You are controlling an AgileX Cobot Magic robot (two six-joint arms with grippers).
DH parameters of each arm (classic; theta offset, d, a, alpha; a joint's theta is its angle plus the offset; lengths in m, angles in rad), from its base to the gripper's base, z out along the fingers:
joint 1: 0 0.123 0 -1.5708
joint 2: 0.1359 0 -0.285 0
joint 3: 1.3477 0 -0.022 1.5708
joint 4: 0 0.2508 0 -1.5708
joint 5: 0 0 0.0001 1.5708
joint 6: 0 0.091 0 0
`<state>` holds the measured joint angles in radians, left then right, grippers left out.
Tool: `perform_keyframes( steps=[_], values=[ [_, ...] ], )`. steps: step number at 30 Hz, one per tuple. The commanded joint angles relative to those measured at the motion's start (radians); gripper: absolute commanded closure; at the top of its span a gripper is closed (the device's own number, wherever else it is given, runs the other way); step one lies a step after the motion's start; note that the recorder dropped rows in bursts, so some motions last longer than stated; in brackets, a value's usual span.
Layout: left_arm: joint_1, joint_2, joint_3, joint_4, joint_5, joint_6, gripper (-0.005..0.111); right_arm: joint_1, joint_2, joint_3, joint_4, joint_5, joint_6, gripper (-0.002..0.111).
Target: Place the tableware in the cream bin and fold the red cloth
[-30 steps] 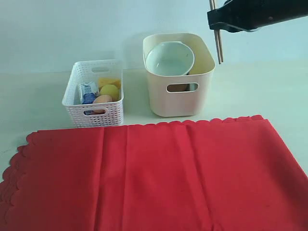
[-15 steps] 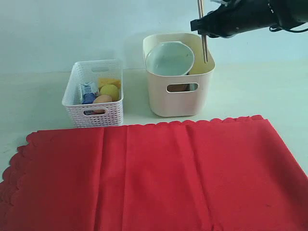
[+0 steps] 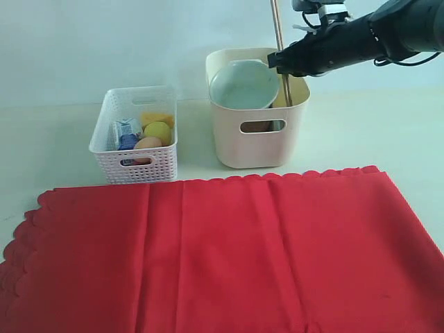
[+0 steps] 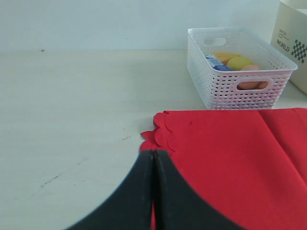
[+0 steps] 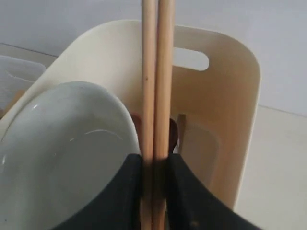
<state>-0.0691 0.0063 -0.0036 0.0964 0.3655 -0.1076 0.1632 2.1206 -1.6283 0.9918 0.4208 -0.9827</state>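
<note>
The red cloth lies flat, its far left corner ahead of and well below the clenched, empty left pincer; the cream bin stands below the right pincer, pale green bowl inside beside it; that pincer grasps the wooden chopsticks upright.

The chopsticks run off the top edge, and their lower ends are hidden inside the bin. The bowl covers what lies beneath it, and the shapes behind the near handle hole cannot be told. The cloth is cut off near, left and right. The carton's print is too small to read.
</note>
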Motion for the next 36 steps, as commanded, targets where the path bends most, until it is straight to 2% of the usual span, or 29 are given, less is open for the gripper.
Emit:
perform_keyframes(
  steps=[1,6,8,12,17,19,23,27,29,32,36],
  values=[
    [0.002,-0.006,0.004,-0.006,-0.010,-0.001,0.107,-0.003,0.014,-0.010,-0.020,0.021,-0.006,0.108],
    [0.002,-0.006,0.004,-0.006,-0.010,-0.001,0.107,-0.003,0.032,-0.010,-0.102,0.017,0.088,0.108],
    [0.002,-0.006,0.004,-0.006,-0.010,-0.001,0.107,-0.003,0.032,-0.010,-0.143,0.022,0.125,0.104],
    [0.002,-0.006,0.004,-0.006,-0.010,-0.001,0.107,0.000,0.027,-0.010,-0.194,0.029,0.189,0.090],
    [0.002,-0.006,0.004,-0.006,-0.010,-0.001,0.107,0.000,-0.011,-0.010,-0.223,0.046,0.234,0.063],
    [0.002,-0.006,0.004,-0.004,-0.010,-0.001,0.107,0.000,-0.040,-0.010,-0.274,0.046,0.293,0.060],
    [0.002,-0.006,0.004,-0.004,-0.010,-0.001,0.107,0.000,-0.112,-0.010,-0.418,0.088,0.441,0.060],
    [0.002,-0.006,0.004,-0.004,-0.010,-0.001,0.107,0.000,-0.184,-0.010,-0.488,0.191,0.498,0.062],
    [0.002,-0.006,0.004,-0.004,-0.010,-0.001,0.107,0.000,-0.217,-0.010,-0.521,0.244,0.524,0.071],
    [0.002,-0.006,0.004,-0.004,-0.010,-0.001,0.107,0.000,-0.265,-0.010,-0.546,0.330,0.539,0.091],
    [0.002,-0.006,0.004,-0.004,-0.010,-0.001,0.107,0.000,-0.309,-0.010,-0.572,0.403,0.539,0.108]
  ],
)
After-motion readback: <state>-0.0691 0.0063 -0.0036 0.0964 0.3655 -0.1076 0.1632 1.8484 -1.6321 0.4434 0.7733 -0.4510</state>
